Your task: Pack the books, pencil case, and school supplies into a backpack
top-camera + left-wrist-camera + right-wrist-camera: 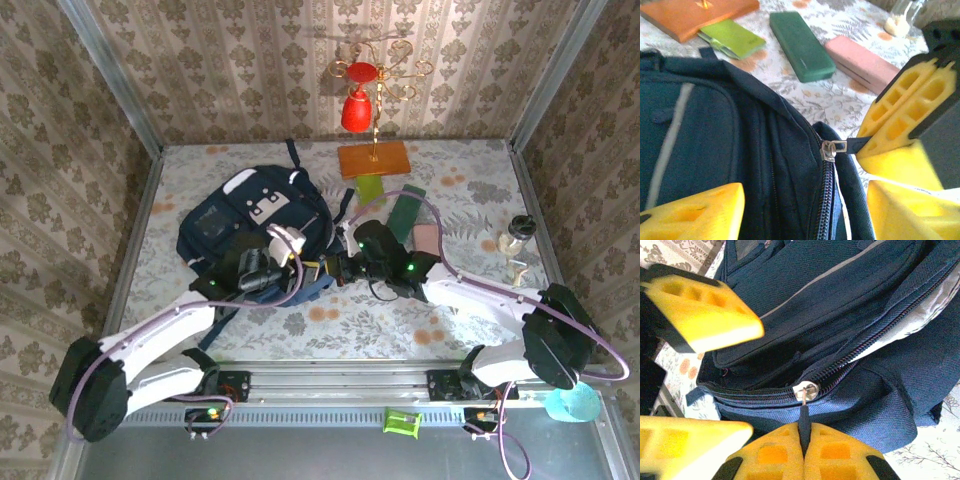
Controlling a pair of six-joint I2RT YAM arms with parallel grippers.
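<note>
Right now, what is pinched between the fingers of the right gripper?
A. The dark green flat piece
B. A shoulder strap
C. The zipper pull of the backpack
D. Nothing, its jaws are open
C: in the right wrist view, the right gripper is shut on the dark zipper pull of the backpack.

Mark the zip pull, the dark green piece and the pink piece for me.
zip pull (838,146): left wrist view, metal loop
dark green piece (801,46): left wrist view, top face
pink piece (862,64): left wrist view, top face
</note>
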